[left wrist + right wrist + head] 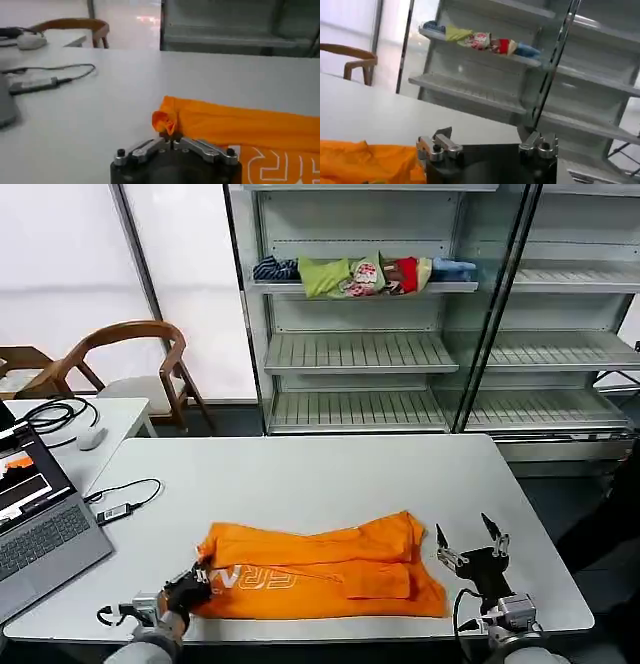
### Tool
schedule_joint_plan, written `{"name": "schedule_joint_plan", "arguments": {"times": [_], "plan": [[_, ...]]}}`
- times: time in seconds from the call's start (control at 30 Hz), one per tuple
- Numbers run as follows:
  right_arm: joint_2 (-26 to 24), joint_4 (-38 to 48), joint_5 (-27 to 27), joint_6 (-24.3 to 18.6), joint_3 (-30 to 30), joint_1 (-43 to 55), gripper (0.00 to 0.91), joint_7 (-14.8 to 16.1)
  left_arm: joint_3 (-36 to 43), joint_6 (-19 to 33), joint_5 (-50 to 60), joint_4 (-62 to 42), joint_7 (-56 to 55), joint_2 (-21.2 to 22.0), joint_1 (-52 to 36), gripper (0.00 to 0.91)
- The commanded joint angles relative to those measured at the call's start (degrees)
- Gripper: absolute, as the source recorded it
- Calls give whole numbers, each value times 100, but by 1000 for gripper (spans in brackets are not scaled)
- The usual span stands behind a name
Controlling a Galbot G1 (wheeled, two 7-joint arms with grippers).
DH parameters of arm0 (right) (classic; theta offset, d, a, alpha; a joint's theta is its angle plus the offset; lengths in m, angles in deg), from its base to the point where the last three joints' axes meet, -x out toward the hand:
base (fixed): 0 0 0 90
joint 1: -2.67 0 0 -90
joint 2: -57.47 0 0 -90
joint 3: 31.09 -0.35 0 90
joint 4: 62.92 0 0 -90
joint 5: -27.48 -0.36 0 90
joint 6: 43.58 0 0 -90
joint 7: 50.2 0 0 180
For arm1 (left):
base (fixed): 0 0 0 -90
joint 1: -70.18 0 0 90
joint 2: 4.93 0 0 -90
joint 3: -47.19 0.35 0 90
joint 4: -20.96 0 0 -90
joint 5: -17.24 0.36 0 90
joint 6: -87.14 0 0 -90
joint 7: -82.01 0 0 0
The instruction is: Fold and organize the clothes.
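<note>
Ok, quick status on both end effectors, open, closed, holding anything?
Left end effector: closed on a bunched edge of the orange T-shirt, at the shirt's left end.
Right end effector: open, empty, just right of the shirt.

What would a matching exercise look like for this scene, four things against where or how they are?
Things:
1. bright orange cotton T-shirt
2. left end effector
3. right end effector
4. green, red and blue garments

States:
A. open, beside the shirt
B. piled on a shelf
C. shut on a shirt corner
D. lying partly folded on the white table

Pairs: 1-D, 2-C, 3-A, 4-B
</note>
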Motion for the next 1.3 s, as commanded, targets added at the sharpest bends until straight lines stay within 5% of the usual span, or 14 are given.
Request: {"name": "schedule_joint_plan", "arguments": {"times": [0.03,0.33,0.83,1.0,1.3], "plan": [[-6,33,-6,-1,34,74,907,-5,-1568,-141,163,-421,131,-559,-201,10],[-49,101,-50,-14,31,168,907,-9,-2041,-415,469,316,153,-586,137,0],[-164,2,-66,-13,-334,-165,907,-16,316,-711,783,2005,225,-65,40,10],[-186,-76,-91,1,-526,-320,907,-14,1449,-642,1072,1819,236,360,-173,10],[-256,-188,-159,-1,-816,-584,907,-10,2151,-490,1315,1258,408,744,-676,10]]}}
